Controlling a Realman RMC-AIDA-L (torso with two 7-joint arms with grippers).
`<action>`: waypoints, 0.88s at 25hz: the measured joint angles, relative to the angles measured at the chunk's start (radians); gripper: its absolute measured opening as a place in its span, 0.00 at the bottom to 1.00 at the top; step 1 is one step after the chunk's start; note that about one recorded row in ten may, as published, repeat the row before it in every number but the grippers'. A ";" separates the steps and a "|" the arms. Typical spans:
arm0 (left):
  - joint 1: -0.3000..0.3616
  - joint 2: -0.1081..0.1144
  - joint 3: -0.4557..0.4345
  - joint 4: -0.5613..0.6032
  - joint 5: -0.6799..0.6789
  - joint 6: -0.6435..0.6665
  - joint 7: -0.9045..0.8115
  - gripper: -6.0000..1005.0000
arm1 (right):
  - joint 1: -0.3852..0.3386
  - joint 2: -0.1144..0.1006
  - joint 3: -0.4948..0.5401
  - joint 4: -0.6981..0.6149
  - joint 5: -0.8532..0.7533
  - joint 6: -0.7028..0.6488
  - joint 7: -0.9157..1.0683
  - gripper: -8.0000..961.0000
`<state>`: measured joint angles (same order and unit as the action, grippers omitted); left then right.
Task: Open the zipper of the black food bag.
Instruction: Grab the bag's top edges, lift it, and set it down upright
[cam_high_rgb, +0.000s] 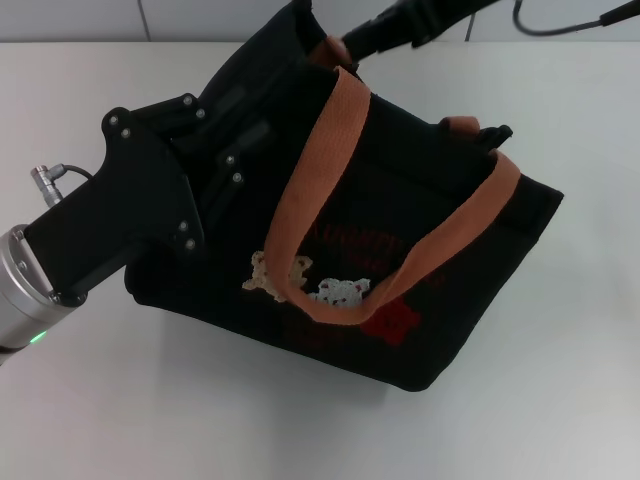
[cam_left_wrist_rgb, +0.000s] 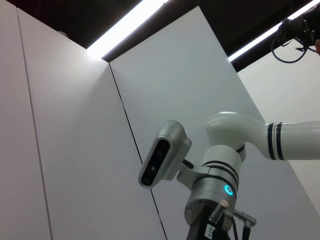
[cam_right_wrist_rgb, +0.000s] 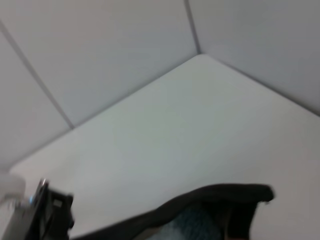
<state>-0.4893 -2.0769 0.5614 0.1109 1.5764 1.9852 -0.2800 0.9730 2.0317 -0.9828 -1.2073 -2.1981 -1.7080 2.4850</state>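
Right now the black food bag (cam_high_rgb: 400, 300) sits on the white desk (cam_high_rgb: 560, 400), filling the middle of the head view and tilted so its printed front, with cream bear patches (cam_high_rgb: 310, 285) and a red mark, faces up toward the camera. One orange-brown strap loops across that front and partly covers the print. From the lower left of the frame the left arm's bulky black housing reaches in, and the left end effector (cam_high_rgb: 215, 140) presses against the bag's upper left end; its fingers are lost against the dark fabric, so I cannot tell whether they are spread or pinched. At the top centre the right end effector (cam_high_rgb: 365, 40) comes down from the upper right to the bag's top rim beside a strap's end, and its fingers are likewise hidden, so again I cannot tell. The zipper runs somewhere along that top rim, but black on black I cannot pick it out. A dark cable (cam_high_rgb: 560, 25) curls in the upper right corner. From the right wrist view, a dark fabric edge of the bag (cam_right_wrist_rgb: 210, 197) lies low in frame against the white desk (cam_right_wrist_rgb: 100, 60).
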 joint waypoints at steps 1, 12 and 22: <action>0.000 0.000 0.000 0.001 0.000 0.000 0.000 0.20 | 0.007 -0.004 0.022 0.021 0.000 0.000 0.017 0.06; -0.011 -0.002 0.002 0.003 0.003 0.000 0.000 0.20 | 0.094 -0.032 0.038 0.180 0.035 -0.014 0.035 0.13; -0.013 -0.002 0.012 0.003 0.004 0.000 0.001 0.20 | 0.119 -0.019 -0.051 0.211 0.030 0.040 0.034 0.35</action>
<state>-0.5027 -2.0786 0.5735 0.1135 1.5800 1.9851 -0.2792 1.0918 2.0129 -1.0335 -0.9965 -2.1681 -1.6676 2.5195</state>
